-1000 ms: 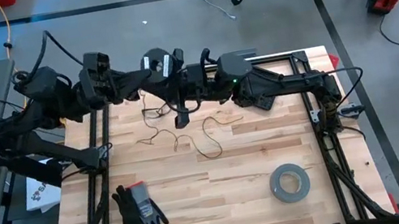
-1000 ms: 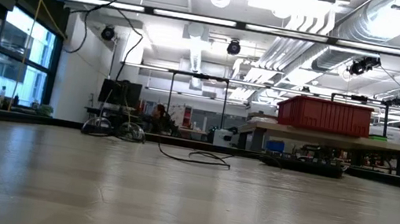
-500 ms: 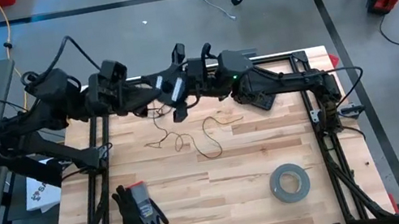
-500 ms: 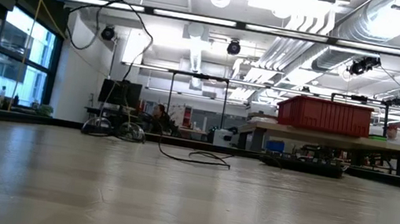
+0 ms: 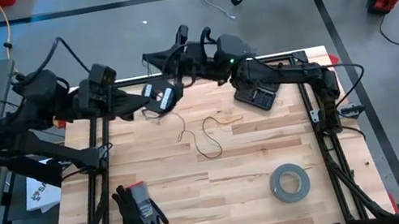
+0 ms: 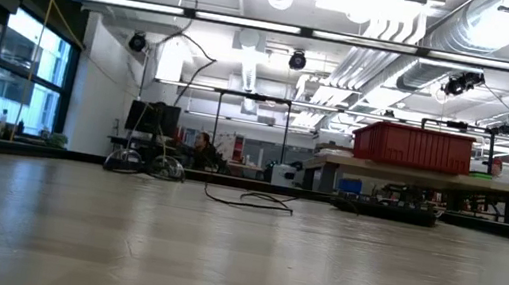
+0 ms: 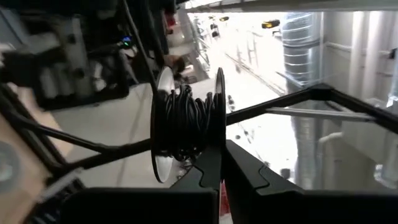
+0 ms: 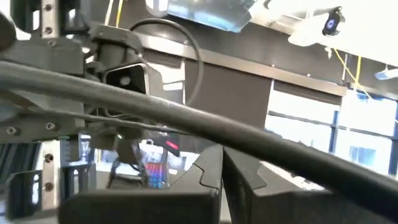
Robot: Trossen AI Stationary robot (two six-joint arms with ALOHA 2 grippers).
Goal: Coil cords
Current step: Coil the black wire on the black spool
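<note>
The cord is a thin dark wire. Its loose end lies in loops on the table (image 5: 206, 137), also seen in the low view (image 6: 246, 199), and one strand rises toward the small black spool (image 7: 186, 124). My left gripper (image 5: 157, 96) is shut on the spool above the table's far left part. My right gripper (image 5: 149, 58) is shut just beyond it, over the far edge, with a thin strand (image 8: 143, 124) running to its fingertips. My left gripper pinches the rim of one flange of the spool (image 7: 218, 146) between its two fingers. The spool is lifted clear of the table, with wound cord showing between the flanges. My right gripper is shut where a thin cord strand (image 8: 186, 131) meets its fingertips. The fingers themselves hide the pinch.
A grey tape roll (image 5: 288, 182) lies near the table's right front. A pair of black and grey gloves (image 5: 139, 213) lies at the left front. A dark flat device (image 5: 256, 95) sits at the far right. Black frame rails (image 5: 103, 170) run along both sides.
My right gripper has swung from over the table's far part toward the far edge, passing around the spool. My left gripper has rolled with the spool. The cord's left loops have been drawn up off the table, while the right loops have stayed.
</note>
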